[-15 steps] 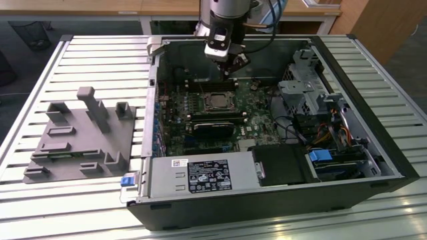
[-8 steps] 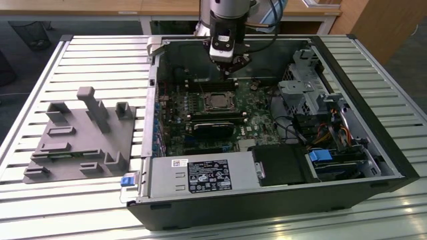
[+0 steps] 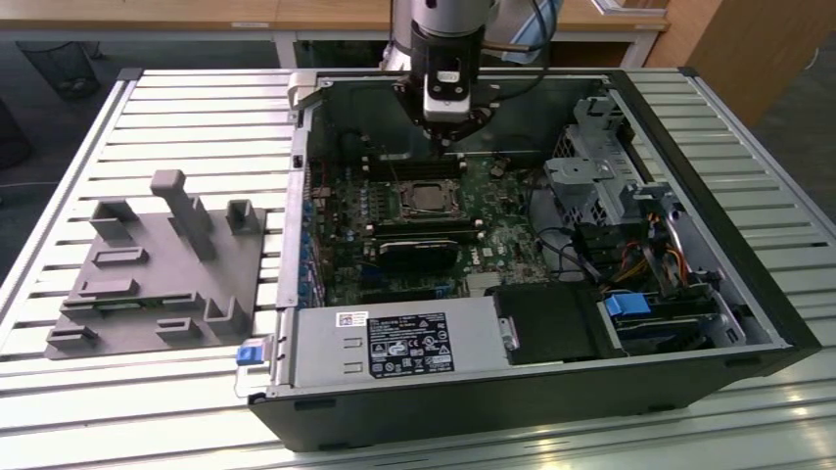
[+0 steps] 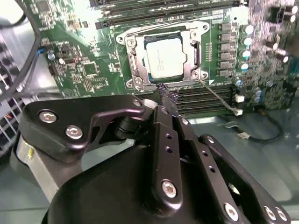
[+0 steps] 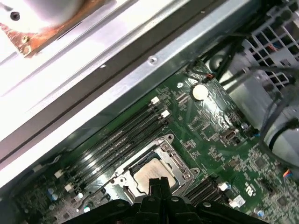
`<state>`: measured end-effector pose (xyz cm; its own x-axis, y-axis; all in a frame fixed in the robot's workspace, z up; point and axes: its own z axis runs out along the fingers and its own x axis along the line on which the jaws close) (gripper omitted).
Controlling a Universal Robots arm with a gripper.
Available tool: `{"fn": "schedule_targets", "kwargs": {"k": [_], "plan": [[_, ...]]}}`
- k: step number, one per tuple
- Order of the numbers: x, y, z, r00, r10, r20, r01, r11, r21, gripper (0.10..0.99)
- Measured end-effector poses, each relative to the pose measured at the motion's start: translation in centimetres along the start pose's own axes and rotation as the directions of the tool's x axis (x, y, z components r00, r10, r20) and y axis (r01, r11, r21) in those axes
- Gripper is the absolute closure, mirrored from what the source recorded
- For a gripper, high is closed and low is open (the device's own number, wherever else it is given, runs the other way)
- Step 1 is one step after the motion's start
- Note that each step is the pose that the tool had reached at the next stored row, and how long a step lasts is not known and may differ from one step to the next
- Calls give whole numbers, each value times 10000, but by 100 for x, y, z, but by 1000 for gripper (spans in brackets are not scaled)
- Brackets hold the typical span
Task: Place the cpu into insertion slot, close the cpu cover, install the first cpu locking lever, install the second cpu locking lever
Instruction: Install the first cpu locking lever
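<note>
cpu (image 4: 163,56) seated in insertion slot (image 4: 138,65) | cpu cover (image 4: 195,56) looks down | levers unclear | gripper (image 3: 451,135) upper-centre exterior view, narrow, empty

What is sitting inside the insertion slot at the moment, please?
The cpu lies in the insertion slot, its silvery top showing through the cpu cover. The slot's contacts beneath it are covered.
</note>
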<state>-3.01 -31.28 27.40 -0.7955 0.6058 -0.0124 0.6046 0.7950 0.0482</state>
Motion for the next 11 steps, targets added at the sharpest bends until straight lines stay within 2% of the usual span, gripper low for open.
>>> {"fn": "schedule_targets", "kwargs": {"k": [5, 11], "plan": [[0, 0, 0, 9964, -849, -40, 849, 9964, -12, 980], [0, 0, 0, 9823, -1870, -88, 1870, 9824, -32, 980]]}}
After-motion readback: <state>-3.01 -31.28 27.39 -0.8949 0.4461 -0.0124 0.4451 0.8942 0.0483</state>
